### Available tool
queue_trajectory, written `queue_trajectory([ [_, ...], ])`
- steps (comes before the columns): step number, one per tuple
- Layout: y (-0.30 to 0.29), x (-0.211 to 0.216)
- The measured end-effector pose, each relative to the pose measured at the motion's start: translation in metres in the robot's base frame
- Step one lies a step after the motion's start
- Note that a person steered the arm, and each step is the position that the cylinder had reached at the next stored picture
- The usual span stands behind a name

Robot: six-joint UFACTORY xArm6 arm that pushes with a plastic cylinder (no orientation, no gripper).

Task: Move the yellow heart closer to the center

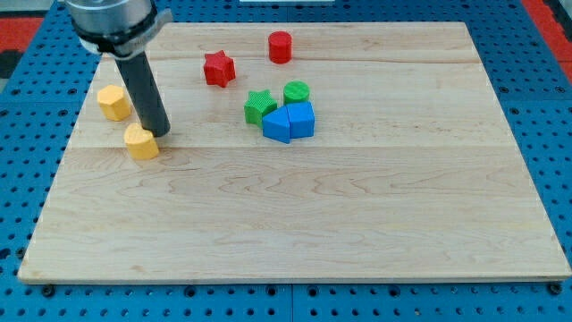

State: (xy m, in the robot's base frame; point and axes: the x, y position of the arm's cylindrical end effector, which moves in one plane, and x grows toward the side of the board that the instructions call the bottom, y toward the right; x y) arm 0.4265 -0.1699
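Evidently my tip [159,134] stood touching the yellow heart [141,142] on that block's upper right side, near the table's [295,233] left edge; no gripper existed to open or close, only the rod; the contact side looked wrong for a push toward the blue blocks [290,122] at centre; a yellow hexagon-like block [113,102] sat just above-left of the heart.

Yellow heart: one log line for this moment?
task: heart to center | my tip: touching yellow heart, its right | status: heart far left
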Motion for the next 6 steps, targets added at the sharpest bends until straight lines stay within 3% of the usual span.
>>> queue_trajectory([
  [4,-0.069,-0.009],
  [5,-0.086,0.007],
  [6,-0.066,0.029],
])
